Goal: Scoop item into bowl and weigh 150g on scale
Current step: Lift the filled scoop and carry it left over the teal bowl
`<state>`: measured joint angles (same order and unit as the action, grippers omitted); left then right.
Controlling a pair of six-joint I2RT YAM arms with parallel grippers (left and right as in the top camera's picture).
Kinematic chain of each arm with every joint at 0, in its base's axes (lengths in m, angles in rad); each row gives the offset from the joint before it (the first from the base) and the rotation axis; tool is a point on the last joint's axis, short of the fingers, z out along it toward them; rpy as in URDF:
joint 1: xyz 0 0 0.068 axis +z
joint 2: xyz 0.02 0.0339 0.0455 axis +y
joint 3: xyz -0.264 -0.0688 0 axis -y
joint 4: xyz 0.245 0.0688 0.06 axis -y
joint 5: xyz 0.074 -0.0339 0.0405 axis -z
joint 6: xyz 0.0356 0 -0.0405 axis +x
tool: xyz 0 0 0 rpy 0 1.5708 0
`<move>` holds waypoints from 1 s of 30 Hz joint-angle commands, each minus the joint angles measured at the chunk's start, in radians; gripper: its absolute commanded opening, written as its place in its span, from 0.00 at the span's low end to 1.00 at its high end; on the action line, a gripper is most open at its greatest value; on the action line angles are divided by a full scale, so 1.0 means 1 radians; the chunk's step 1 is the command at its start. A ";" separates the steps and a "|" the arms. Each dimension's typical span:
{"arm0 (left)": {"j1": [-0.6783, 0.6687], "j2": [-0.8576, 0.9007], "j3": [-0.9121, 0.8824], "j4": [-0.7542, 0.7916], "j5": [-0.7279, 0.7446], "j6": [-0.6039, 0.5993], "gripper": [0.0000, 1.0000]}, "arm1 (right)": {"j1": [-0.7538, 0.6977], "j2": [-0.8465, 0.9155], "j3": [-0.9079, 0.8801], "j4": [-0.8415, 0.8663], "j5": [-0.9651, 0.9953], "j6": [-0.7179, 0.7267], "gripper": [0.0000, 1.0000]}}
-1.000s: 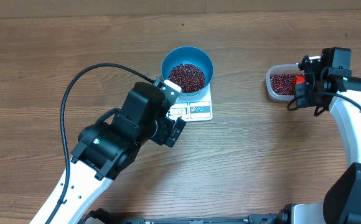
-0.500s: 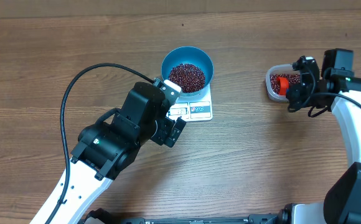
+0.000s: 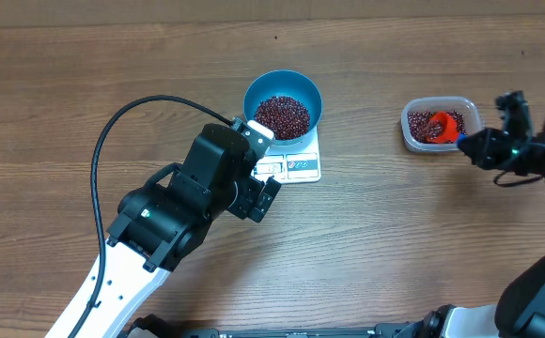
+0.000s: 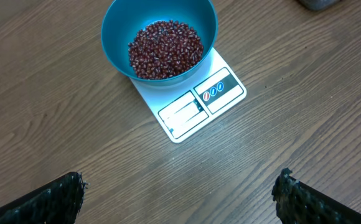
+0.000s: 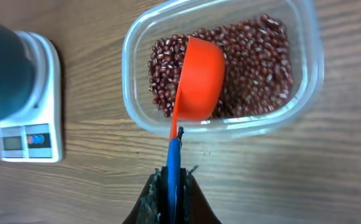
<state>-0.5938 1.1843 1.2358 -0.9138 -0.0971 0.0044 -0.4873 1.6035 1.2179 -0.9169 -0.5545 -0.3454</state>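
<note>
The blue bowl (image 3: 283,86) stands on the white scale (image 3: 299,167) and holds a heap of dark red beans (image 3: 282,115). In the left wrist view the bowl (image 4: 113,37), its beans (image 4: 165,50) and the scale (image 4: 202,102) lie ahead of my left gripper (image 4: 179,185) (image 3: 265,199), which is open and empty. It hovers well above the table. My right gripper (image 3: 474,143) is shut on the blue handle (image 5: 174,165) of an orange scoop (image 5: 199,78). The scoop's head lies on more beans (image 5: 258,68) in a clear tub (image 3: 410,132). I see no beans in the scoop.
The left arm's black body and its cable (image 3: 113,131) cover the table's lower left. The clear tub (image 5: 131,109) sits well right of the scale (image 5: 34,124), with bare wood between them.
My right gripper has turned but stayed in nearly the same place. The scoop turned in the tub and now rests on the beans. The left arm has not moved.
</note>
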 commanded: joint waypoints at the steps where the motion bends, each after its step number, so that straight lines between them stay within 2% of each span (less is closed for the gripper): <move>1: 0.004 0.005 -0.003 0.002 0.013 0.015 1.00 | -0.061 0.010 0.018 -0.016 -0.124 0.008 0.04; 9: 0.004 0.005 -0.003 0.002 0.012 0.015 0.99 | -0.147 0.048 0.018 -0.028 -0.290 -0.003 0.04; 13: 0.004 0.005 -0.003 0.002 0.013 0.015 1.00 | -0.148 0.048 0.018 -0.029 -0.337 -0.003 0.04; 21: 0.004 0.005 -0.003 0.002 0.013 0.015 1.00 | -0.147 0.048 0.019 -0.045 -0.554 -0.003 0.04; 30: 0.004 0.005 -0.003 0.002 0.013 0.015 1.00 | -0.123 0.048 0.019 -0.106 -0.646 -0.018 0.04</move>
<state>-0.5938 1.1851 1.2358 -0.9138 -0.0971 0.0044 -0.6312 1.6508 1.2179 -1.0164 -1.1191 -0.3412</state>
